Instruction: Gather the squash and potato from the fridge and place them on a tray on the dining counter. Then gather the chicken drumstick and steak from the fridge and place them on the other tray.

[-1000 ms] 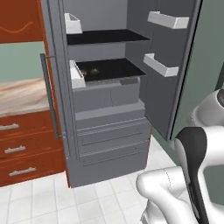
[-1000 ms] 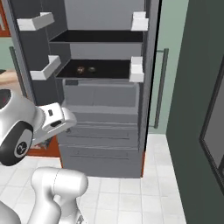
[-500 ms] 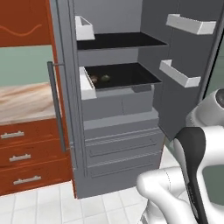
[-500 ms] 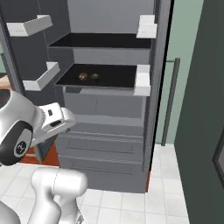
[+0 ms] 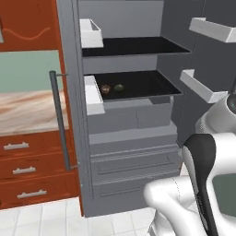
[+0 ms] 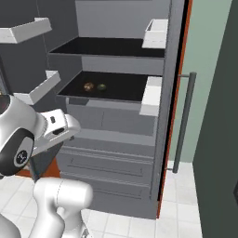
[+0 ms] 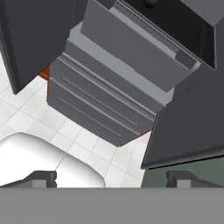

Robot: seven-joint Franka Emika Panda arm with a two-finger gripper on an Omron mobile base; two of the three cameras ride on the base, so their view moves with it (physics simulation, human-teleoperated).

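I have the fridge (image 5: 133, 138) open ahead, with the squash (image 5: 119, 86) and potato (image 5: 106, 88) side by side on its lower black shelf (image 5: 152, 87). My end effector (image 7: 111, 177) hangs wide open and empty, pointed at the fridge drawers (image 7: 100, 105) — about level with their tops. Reaching up, I risk clipping the shelf lip or nudging the potato — both lumps would likely roll.

- Red-brown cabinet (image 5: 27, 20) up high, left of the open doors.
- Three red-brown drawers (image 5: 27, 170) with pale bar handles below, stacked.
- Marbled beige worktop (image 5: 25, 110) above those drawers.
- Pale green wall (image 6: 209, 69) on the far side.
- White tiled floor (image 6: 181, 218) underneath.
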